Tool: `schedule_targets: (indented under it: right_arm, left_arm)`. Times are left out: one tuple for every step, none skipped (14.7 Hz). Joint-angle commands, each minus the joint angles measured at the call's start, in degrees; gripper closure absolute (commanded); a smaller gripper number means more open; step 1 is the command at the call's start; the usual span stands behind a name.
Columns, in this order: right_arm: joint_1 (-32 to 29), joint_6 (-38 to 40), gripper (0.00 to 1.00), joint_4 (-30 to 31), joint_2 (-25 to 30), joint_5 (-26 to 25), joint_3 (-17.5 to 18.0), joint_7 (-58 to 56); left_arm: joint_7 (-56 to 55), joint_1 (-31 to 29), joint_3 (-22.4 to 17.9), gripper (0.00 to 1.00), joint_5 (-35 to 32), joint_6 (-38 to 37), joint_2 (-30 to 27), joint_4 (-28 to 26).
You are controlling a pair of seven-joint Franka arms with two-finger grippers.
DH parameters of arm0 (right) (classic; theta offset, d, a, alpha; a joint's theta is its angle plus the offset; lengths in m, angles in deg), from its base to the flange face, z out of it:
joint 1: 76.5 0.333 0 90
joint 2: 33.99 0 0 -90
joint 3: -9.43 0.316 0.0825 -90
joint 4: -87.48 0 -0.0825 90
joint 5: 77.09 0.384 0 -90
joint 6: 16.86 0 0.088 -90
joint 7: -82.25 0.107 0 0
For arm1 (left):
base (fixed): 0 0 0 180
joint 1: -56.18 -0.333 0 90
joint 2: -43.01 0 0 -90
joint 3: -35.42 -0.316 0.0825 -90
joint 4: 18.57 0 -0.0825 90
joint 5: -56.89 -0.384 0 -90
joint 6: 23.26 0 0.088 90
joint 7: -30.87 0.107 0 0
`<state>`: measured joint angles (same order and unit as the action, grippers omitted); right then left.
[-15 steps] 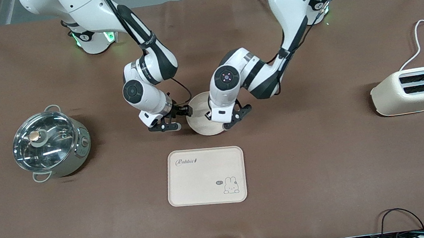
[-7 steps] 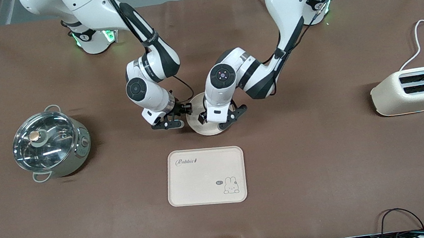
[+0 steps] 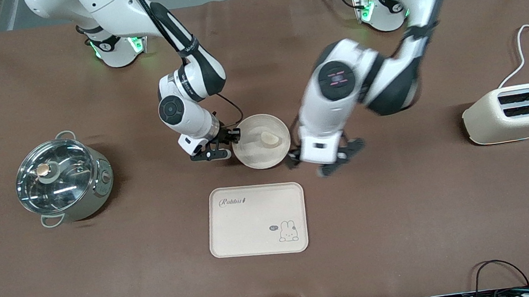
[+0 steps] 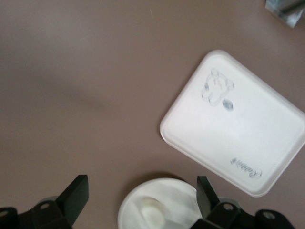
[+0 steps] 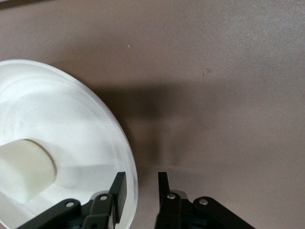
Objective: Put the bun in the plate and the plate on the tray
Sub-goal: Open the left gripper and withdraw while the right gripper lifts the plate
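The bun (image 3: 271, 138) lies in the round plate (image 3: 255, 157), which sits on the table farther from the front camera than the tray (image 3: 256, 220). My right gripper (image 3: 226, 143) is closing at the plate's rim on the right arm's side. In the right wrist view its fingers (image 5: 119, 188) straddle the plate's rim (image 5: 121, 143), with the bun (image 5: 24, 167) inside. My left gripper (image 3: 325, 161) is open and empty over the bare table beside the plate, toward the left arm's end. The left wrist view shows the gripper (image 4: 141, 195), plate (image 4: 183, 198), bun (image 4: 152, 213) and tray (image 4: 248, 129).
A steel pot with a glass lid (image 3: 62, 178) stands toward the right arm's end of the table. A cream toaster (image 3: 515, 112) with a white cord stands toward the left arm's end.
My left gripper has lifted off the plate and swung toward the left arm's end, leaving the bun in the plate. My right gripper has stayed at the plate's rim.
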<state>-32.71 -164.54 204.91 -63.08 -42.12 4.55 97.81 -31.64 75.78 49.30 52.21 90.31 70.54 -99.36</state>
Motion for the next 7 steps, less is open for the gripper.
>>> schedule_targets:
  right_arm:
    - [1.21, -0.59, 0.71, 0.08, 0.26, 1.86, -0.39, 0.26]
    - [1.21, -0.59, 0.74, 0.08, 0.18, 1.86, -0.39, 0.26]
    - [1.21, -0.67, 0.78, 0.08, 0.17, 1.86, -0.39, 0.26]
    - [1.21, -0.68, 0.84, -0.01, -0.09, 2.29, -0.39, 0.26]
    - [1.56, -0.94, 0.94, -0.18, -0.26, 3.08, -0.47, 0.26]
    - [2.00, -2.33, 0.99, -0.18, -0.70, 3.43, -0.48, 0.26]
    - [2.09, -3.39, 1.00, -0.18, -1.14, 3.44, -0.39, 0.26]
  left_arm:
    - [10.87, -5.79, 0.19, 0.00, -0.86, -5.18, -6.85, -1.83]
    - [15.62, -8.42, 0.27, 0.00, -0.86, -6.59, -8.70, -1.74]
    - [20.36, -10.79, 0.27, 0.00, -0.86, -8.26, -10.55, -1.83]
    - [25.28, -12.91, 0.36, 0.00, -0.86, -10.45, -12.31, -1.74]
    - [30.55, -14.67, 0.36, 0.00, -0.86, -12.65, -14.06, -1.74]
    - [34.35, -16.60, 0.36, 0.00, -0.86, -14.23, -15.56, -1.74]
    - [37.43, -18.10, 0.45, 0.00, -0.77, -16.16, -17.06, -1.83]
